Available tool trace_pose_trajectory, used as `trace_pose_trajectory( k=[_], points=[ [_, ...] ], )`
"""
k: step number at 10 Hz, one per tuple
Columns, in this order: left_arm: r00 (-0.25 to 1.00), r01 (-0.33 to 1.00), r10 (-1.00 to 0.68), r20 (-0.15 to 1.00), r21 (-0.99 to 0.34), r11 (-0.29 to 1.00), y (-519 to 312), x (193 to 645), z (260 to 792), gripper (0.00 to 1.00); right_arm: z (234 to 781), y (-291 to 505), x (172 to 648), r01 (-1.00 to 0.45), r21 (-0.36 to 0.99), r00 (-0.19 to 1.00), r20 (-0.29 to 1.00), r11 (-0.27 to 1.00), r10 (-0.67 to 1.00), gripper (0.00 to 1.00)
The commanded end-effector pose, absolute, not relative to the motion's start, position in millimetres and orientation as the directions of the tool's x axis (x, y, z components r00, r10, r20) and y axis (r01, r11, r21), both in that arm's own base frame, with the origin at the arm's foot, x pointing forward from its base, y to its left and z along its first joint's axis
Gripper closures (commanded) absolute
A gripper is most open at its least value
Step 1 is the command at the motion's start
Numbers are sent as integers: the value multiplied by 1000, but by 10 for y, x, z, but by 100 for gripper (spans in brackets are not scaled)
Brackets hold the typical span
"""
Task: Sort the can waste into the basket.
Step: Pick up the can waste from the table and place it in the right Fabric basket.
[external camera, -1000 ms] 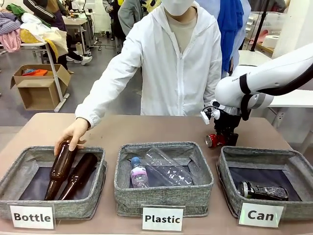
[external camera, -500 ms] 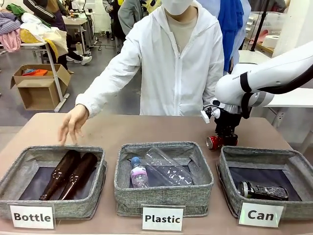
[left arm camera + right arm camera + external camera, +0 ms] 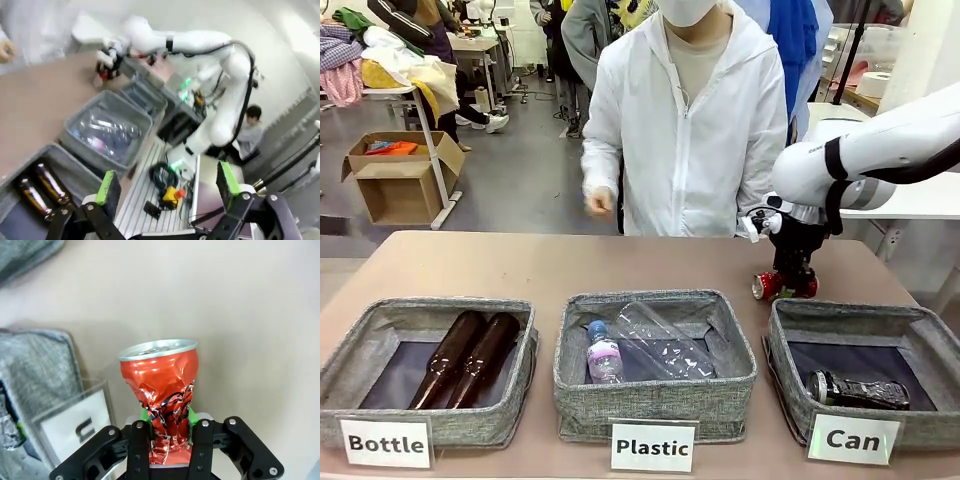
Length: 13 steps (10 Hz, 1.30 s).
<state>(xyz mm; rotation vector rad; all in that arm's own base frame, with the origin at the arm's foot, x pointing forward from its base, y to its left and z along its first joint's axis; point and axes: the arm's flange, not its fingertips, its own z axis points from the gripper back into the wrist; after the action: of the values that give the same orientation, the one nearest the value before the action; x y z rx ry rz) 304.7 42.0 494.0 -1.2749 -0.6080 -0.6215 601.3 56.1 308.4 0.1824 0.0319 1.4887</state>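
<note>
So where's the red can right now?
The red can is pinched and crumpled in the right gripper, on the robot's right side of the front view, just beyond the far rim of the Can basket.

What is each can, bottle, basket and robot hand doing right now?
Shiny red metal can: crushed, squeezed by the right gripper.
Black-and-blue metal can: lying in the grey fabric "Can" basket.
Brown glass bottles: lying in the "Bottle" basket.
Clear plastic bottles: lying in the "Plastic" basket.
Left gripper: open, empty.
</note>
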Motion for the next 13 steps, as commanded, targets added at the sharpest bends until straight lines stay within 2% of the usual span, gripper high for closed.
trace_pose_trajectory(
  k=[1, 2, 3, 4, 7, 8, 10, 13],
  points=[
    [729, 680, -266, 631, -710, 183, -110, 3401, 4846, 0, 3279, 416, 5838, -986, 104, 141, 114, 129, 983, 100],
    [726, 669, -337, 599, -728, 149, -386, 3512, 4741, 0, 3368, 348, 5801, -985, 79, 160, 111, 151, 981, 100],
    [741, 654, -351, 573, -734, 184, -593, 3593, 4658, 0, 3470, 305, 5760, -985, 56, 170, 110, 165, 979, 100],
    [723, 685, -272, 635, -710, 165, -357, 3311, 4751, 0, 3601, 277, 5712, -984, 33, 177, 104, 175, 979, 100],
    [723, 685, -272, 635, -710, 165, -357, 3311, 4751, 0, 4094, 153, 5398, -961, 24, 277, 100, 276, 956, 100],
    [723, 685, -272, 635, -710, 165, -357, 3311, 4751, 0, 4244, 154, 5130, -933, 91, 357, 109, 348, 928, 81],
    [723, 685, -272, 635, -710, 165, -357, 3311, 4751, 0, 4440, 220, 4546, -907, 178, 402, 100, 382, 910, 81],
    [723, 685, -272, 635, -710, 165, -357, 3311, 4751, 0, 4331, 172, 4050, -910, 281, 333, 54, 305, 941, 81]
  ],
)
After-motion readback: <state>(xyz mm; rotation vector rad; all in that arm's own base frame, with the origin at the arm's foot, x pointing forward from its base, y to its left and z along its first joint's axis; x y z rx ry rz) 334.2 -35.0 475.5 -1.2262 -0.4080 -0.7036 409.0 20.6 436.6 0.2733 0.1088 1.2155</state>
